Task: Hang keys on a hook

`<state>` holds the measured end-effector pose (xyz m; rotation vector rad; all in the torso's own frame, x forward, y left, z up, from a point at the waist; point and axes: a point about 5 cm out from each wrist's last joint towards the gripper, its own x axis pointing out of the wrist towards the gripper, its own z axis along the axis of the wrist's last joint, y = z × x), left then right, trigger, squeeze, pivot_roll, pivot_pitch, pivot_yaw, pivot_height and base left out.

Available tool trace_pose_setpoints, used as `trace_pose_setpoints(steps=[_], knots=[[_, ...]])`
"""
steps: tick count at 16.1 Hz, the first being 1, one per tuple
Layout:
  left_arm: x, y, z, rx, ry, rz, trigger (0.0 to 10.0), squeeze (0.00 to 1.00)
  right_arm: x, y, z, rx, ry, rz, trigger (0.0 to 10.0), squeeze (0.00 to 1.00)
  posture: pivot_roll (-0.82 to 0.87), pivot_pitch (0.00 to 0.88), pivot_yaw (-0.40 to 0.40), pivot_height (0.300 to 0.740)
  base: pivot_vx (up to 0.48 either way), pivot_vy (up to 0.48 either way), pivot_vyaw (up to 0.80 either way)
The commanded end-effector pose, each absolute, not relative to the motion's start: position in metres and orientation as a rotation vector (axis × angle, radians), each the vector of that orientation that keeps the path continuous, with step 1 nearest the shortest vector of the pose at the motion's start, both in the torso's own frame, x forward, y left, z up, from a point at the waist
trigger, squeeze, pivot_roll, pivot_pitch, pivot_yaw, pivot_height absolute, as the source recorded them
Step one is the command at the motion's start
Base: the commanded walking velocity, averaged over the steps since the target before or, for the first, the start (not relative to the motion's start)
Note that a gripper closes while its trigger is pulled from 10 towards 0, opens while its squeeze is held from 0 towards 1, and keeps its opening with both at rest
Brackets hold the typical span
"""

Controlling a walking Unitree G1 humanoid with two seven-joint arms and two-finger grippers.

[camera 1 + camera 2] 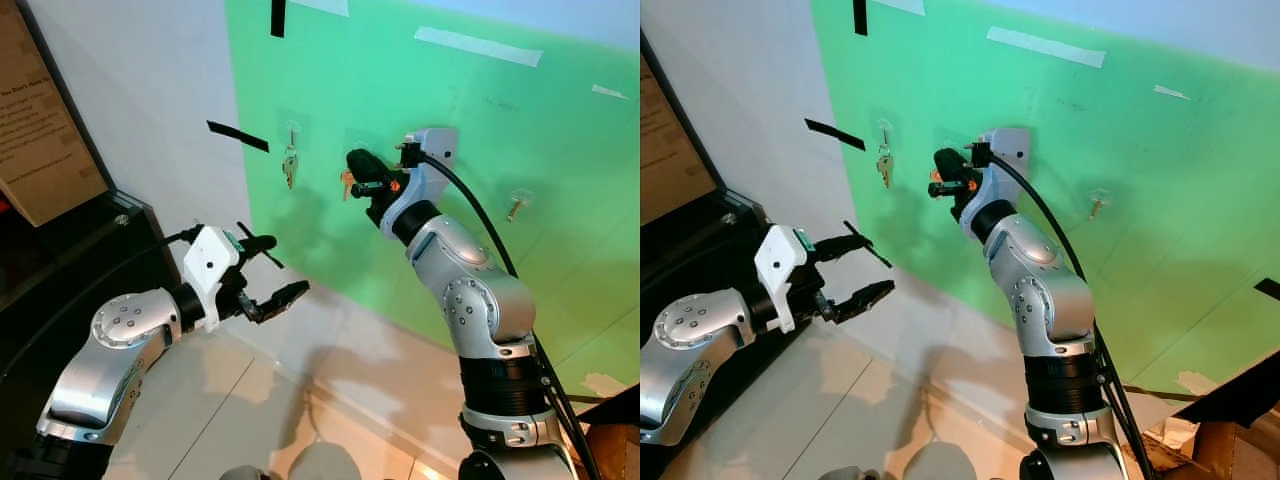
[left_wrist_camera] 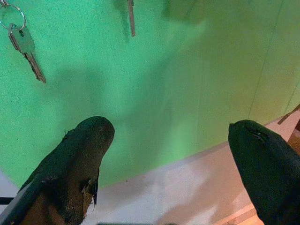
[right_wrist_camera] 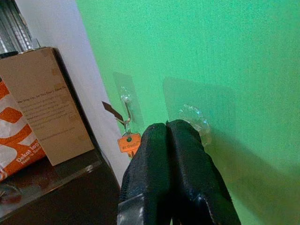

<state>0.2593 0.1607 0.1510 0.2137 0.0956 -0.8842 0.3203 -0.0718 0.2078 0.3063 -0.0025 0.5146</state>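
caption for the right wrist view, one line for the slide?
Right gripper, fingers shut, at a clear adhesive hook on the green wall; orange-tagged key hangs beside.

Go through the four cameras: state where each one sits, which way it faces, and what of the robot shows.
Left eye: on the head, looking down at the green wall; both arms show, right pincer at a hook.
Right eye: beside it, same scene, same arms.
Left wrist: along the open left pincer toward the wall and hung keys.
Right wrist: along the shut right pincer at a clear hook.
Shared: both wrist views show the green wall.
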Motion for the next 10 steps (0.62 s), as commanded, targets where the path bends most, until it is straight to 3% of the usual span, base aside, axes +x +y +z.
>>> trace_pose_setpoints(steps=[1, 10], knots=[[0.2621, 0.1582, 0.1535, 0.225, 0.095, -0.900, 10.0, 0.00, 0.3172, -0.0620, 0.2091, 0.284, 0.014, 0.578, 10.0, 0.00, 0.06, 0.000, -0.033, 0.740, 0.000, 0.000, 0.00], [0.2628, 0.1538, 0.1508, 0.201, 0.085, -0.882, 10.0, 0.00, 0.3202, -0.0684, 0.2043, 0.232, 0.050, 0.558, 10.0, 0.00, 0.04, 0.000, -0.043, 0.740, 0.000, 0.000, 0.00]])
